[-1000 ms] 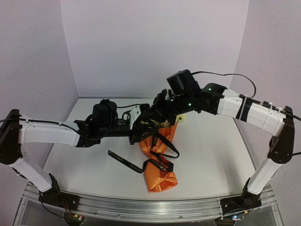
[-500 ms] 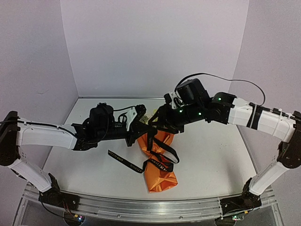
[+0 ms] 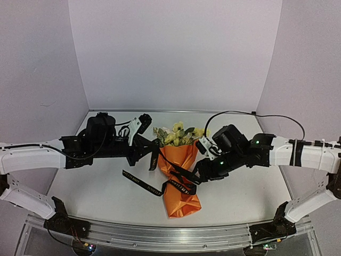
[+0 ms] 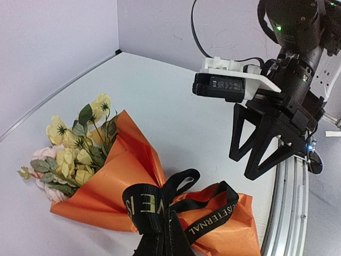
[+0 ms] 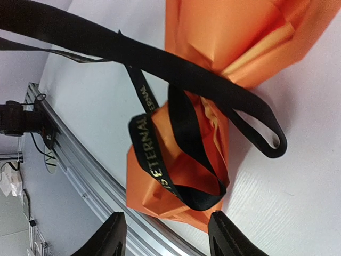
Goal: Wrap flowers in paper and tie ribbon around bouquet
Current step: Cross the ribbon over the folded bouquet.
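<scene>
The bouquet lies mid-table, its orange paper (image 3: pixel 181 200) (image 4: pixel 114 189) (image 5: pixel 213 37) wrapped in a cone around the pale yellow flowers (image 3: pixel 178 134) (image 4: pixel 80 149). The black lettered ribbon (image 3: pixel 178 178) (image 4: pixel 210 224) (image 5: pixel 152 154) is looped around the cone's waist, one tail trailing left on the table. My left gripper (image 3: pixel 152 158) sits left of the bouquet, shut on a ribbon strand that runs in a loose loop to the cone. My right gripper (image 3: pixel 205 172) (image 4: pixel 261 146) (image 5: pixel 168 240) hovers just right of the cone's lower half, open, nothing between its fingers.
A metal rail (image 3: pixel 170 237) (image 5: pixel 80 144) runs along the table's near edge. White walls enclose the back and sides. A black cable (image 3: pixel 234 113) arcs over the right arm. The white tabletop (image 3: pixel 256 186) stretches right of the bouquet.
The left gripper shut on the ribbon and drew back left with it. The right gripper opened, let go, and swung down to the cone's right side, uncovering the flowers.
</scene>
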Robot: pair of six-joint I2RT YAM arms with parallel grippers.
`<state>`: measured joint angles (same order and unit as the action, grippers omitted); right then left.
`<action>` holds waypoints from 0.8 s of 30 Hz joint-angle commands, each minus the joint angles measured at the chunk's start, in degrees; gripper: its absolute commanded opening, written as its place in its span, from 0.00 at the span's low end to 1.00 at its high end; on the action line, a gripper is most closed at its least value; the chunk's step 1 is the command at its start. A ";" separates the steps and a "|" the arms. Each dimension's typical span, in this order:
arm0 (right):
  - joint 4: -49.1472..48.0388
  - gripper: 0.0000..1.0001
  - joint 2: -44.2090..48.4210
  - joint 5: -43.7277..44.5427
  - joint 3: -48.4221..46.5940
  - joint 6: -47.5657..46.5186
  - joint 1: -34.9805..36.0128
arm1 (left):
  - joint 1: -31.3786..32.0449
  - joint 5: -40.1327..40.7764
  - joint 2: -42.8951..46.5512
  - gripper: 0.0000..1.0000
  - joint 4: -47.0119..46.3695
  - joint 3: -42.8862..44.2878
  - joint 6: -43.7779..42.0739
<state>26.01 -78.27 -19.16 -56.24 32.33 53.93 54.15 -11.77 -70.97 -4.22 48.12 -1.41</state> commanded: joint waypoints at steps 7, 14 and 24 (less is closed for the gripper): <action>-8.13 0.48 -6.67 -0.82 4.58 5.79 0.00 | -0.25 -2.40 5.16 0.00 9.27 0.46 4.22; -12.07 0.47 -8.25 -0.04 7.66 8.41 -0.01 | -0.23 -4.14 5.47 0.00 10.86 0.82 4.55; -13.03 0.20 -7.78 -0.26 7.50 10.34 0.01 | -0.23 -7.58 4.57 0.00 13.36 2.25 4.29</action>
<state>13.96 -87.37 -20.03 -48.25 42.12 53.93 54.15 -16.65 -66.81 7.95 47.92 2.92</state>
